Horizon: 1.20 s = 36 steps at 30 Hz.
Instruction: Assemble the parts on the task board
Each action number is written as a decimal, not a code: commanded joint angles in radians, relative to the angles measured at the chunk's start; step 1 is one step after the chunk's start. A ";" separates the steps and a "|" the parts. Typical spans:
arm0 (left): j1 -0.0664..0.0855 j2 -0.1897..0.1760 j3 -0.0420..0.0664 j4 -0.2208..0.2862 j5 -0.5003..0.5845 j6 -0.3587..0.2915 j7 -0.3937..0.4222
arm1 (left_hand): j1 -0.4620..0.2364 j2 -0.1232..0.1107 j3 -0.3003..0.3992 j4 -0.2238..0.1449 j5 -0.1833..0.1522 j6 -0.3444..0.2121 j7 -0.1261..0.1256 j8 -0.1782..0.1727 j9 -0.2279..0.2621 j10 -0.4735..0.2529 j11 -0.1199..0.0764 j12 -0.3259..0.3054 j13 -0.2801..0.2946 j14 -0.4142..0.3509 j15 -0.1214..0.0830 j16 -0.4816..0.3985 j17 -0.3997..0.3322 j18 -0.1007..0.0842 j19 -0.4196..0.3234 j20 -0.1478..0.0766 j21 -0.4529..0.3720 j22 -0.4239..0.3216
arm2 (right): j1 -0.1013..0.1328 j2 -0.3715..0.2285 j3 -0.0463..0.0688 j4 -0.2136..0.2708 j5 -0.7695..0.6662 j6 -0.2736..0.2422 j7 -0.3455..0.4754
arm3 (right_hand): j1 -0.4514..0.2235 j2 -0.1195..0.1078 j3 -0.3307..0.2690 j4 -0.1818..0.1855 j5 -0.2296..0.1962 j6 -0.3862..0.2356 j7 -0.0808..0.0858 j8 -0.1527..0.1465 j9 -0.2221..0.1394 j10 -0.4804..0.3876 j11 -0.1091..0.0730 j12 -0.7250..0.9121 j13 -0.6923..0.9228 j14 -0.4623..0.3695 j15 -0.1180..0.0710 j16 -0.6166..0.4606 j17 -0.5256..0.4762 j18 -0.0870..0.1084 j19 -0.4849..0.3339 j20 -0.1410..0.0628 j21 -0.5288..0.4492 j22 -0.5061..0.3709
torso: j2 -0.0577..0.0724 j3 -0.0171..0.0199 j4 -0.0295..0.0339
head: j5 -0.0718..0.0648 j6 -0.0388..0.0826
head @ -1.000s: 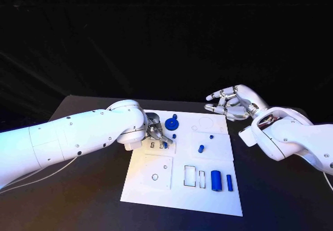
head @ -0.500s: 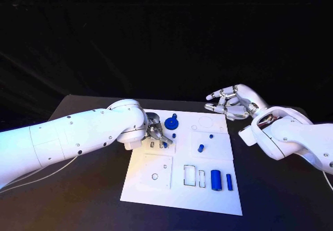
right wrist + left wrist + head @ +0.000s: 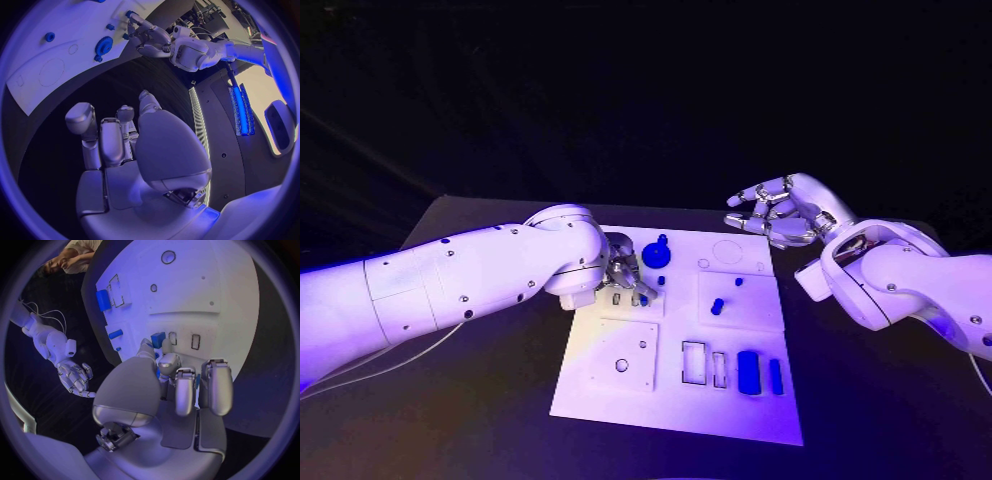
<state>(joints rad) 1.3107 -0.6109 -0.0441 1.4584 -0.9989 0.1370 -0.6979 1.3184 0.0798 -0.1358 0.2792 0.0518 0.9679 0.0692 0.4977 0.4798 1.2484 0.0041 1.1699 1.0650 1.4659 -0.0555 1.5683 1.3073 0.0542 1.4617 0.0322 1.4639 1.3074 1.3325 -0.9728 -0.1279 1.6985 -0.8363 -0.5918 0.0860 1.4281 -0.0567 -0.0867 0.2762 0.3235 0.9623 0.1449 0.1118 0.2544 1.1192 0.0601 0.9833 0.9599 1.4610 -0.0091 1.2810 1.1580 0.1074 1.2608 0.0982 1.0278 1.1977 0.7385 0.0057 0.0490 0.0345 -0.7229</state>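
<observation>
The left hand (image 3: 623, 277) hovers over the task board (image 3: 678, 415) at its left edge, fingers curled down and pinching a small blue part (image 3: 157, 338) over the small slots, likely to seat it there. The gear (image 3: 656, 255) lies just beyond that hand on the board. The right hand (image 3: 773, 215) hovers past the board's far right corner, fingers loosely spread and holding nothing, apparently kept clear. Two blue bars (image 3: 749, 372) lie near the board's front edge.

A robotics lab: black table (image 3: 473, 330), dark backdrop, white task board (image 3: 668, 400).
</observation>
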 commanded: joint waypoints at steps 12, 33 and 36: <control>0.001 0.003 0.001 -0.003 0.013 0.023 -0.025 | 0.098 0.011 0.085 -0.024 -0.002 -0.026 -0.008 0.010 0.019 -0.001 -0.014 -0.003 -0.003 0.105 -0.014 0.002 0.263 -0.011 0.022 -0.007 0.008 0.053 | 0.000 0.001 0.000 -0.002 -0.009 0.017 0.002 | 0.001 0.010 -0.007 0.001 0.006 -0.004 0.001 0.006 0.001 -0.008 0.002 -0.007 -0.003 -0.008 -0.002 -0.007 -0.005 0.017 -0.011 0.000 -0.008 -0.004 | 0.000 -0.0001 0.0004 | -0.001 -0.003; 0.001 -0.013 0.001 -0.004 0.075 -0.001 -0.015 | 0.111 -0.163 0.515 -0.002 -0.003 -0.022 -0.001 -0.037 0.023 -0.007 -0.009 -0.046 -0.038 0.105 -0.010 0.002 0.263 -0.013 0.025 -0.003 0.015 0.070 | -0.001 0.002 0.000 -0.005 -0.005 0.022 0.005 | 0.002 0.012 -0.008 0.002 0.009 -0.004 0.001 0.007 0.002 -0.008 0.002 -0.007 -0.004 -0.010 -0.002 -0.014 -0.011 0.018 -0.014 0.000 -0.016 -0.009 | 0.000 0.0000 0.0012 | 0.002 -0.001; 0.001 -0.019 0.001 -0.001 0.087 -0.009 -0.014 | 0.104 -0.170 0.527 -0.005 -0.002 -0.022 -0.001 -0.037 0.024 -0.007 -0.009 -0.047 -0.039 0.105 -0.010 0.002 0.263 -0.013 0.024 -0.003 0.015 0.070 | -0.001 0.002 0.000 -0.006 -0.005 0.022 0.005 | 0.002 0.013 -0.008 0.002 0.010 -0.004 0.001 0.007 0.002 -0.008 0.002 -0.006 -0.004 -0.011 -0.002 -0.015 -0.012 0.018 -0.014 0.000 -0.017 -0.009 | 0.000 -0.0002 0.0011 | 0.003 -0.001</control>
<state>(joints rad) 1.3123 -0.6283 -0.0427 1.4541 -0.9454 0.1374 -0.6973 1.4214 -0.0891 0.3851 0.2807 0.0496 0.9366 0.0726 0.4562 0.5003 1.2396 -0.0081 1.1285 1.0270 1.4658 -0.0626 1.5683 1.3079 0.0544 1.4654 0.0285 1.4755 1.3073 1.3322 -0.9716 -0.1280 1.6929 -0.8353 -0.5847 0.0863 1.4321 -0.0529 -0.0895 0.2790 0.3275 0.9624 0.1448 0.1157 0.2550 1.1193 0.0602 0.9833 0.9566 1.4575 -0.0126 1.2727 1.1478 0.1075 1.2536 0.0983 1.0146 1.1900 0.7383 0.0053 0.0501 0.0365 -0.7244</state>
